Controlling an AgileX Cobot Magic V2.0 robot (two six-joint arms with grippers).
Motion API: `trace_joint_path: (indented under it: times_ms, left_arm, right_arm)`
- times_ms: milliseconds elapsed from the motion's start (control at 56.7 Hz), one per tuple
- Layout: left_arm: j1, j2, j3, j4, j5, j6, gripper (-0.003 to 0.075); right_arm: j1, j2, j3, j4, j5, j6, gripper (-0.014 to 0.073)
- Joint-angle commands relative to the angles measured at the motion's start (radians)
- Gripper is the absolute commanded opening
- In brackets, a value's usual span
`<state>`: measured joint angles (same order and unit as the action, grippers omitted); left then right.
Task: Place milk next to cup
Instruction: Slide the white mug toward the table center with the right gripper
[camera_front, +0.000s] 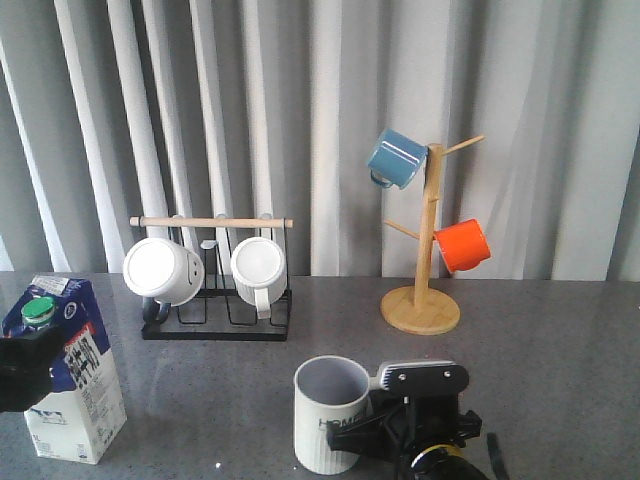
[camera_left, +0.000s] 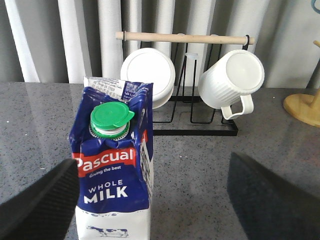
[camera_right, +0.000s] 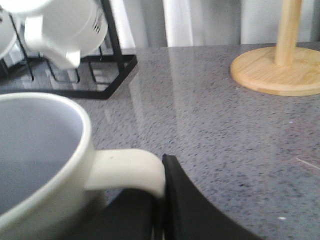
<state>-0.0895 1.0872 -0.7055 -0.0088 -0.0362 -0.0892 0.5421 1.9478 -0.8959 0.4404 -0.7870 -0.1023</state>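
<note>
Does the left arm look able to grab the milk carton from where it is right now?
Probably yes. The left gripper is open with its jaws on either side of the milk carton, and nothing stands between them. The rack sits well behind it.

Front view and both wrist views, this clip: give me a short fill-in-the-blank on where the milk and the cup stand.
1. The milk carton's round cap is ____ in colour.
2. The cup stands upright, to the ____ of the milk in the front view.
3. The right tool sits at the cup's ____.
4. On the wooden mug tree the orange mug hangs ____ than the blue mug.

Missing words: green; right; handle; lower
</note>
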Motion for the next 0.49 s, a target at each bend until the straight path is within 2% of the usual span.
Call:
trace_joint_path:
  times_ms: [0,317,476]
  left_arm:
    - [-0.005,-0.014,-0.035,-0.008,-0.077,-0.009,0.0587]
    - [-0.005,-0.014,-0.035,-0.008,-0.077,-0.009,0.0587]
    - [-0.005,-0.014,-0.035,-0.008,-0.077,-0.009,0.0587]
  right_arm:
    - [0.024,-0.023,-0.053,0.015,-0.087,-0.085,0.0041]
    - [0.035,-0.037,-0.037,-0.004,-0.049,-0.085,0.0262]
    - [0.035,-0.093,0.051,-0.036,-0.064,-0.072,0.0316]
